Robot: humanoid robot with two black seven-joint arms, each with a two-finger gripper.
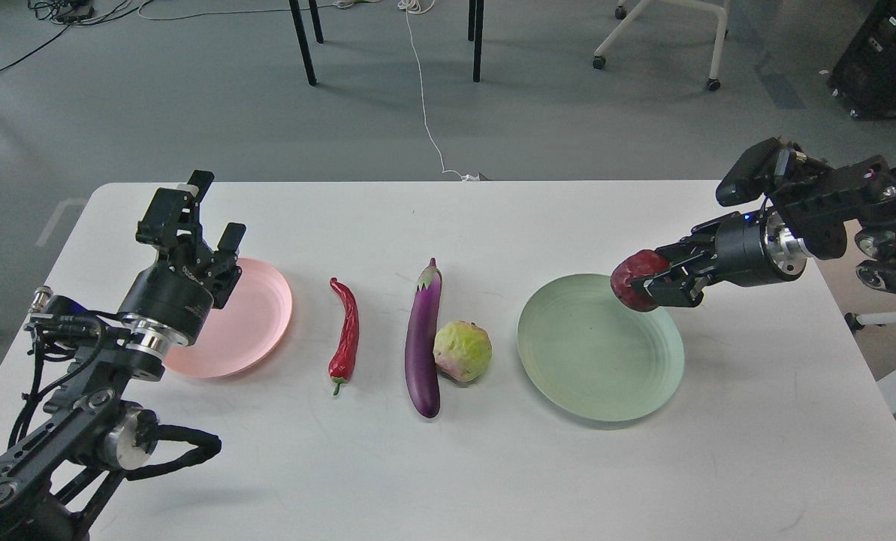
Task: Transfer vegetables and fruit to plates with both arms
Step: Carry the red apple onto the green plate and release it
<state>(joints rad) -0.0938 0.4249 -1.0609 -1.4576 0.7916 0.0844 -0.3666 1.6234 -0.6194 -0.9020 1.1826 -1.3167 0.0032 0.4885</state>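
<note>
My right gripper (647,284) is shut on the dark red pomegranate (632,279) and holds it in the air over the far right rim of the mint green plate (599,353). My left gripper (211,210) is open and empty, above the far left edge of the pale pink plate (245,319). The red chili pepper (345,333), the purple eggplant (423,340) and the bumpy yellow-green fruit (463,350) lie on the white table (448,466) between the two plates. The fruit touches the eggplant's right side.
Beyond the table's far edge is grey floor with black table legs (303,41), a white cable (425,98) and a white chair base (662,37). A dark cabinet (887,60) stands at the far right.
</note>
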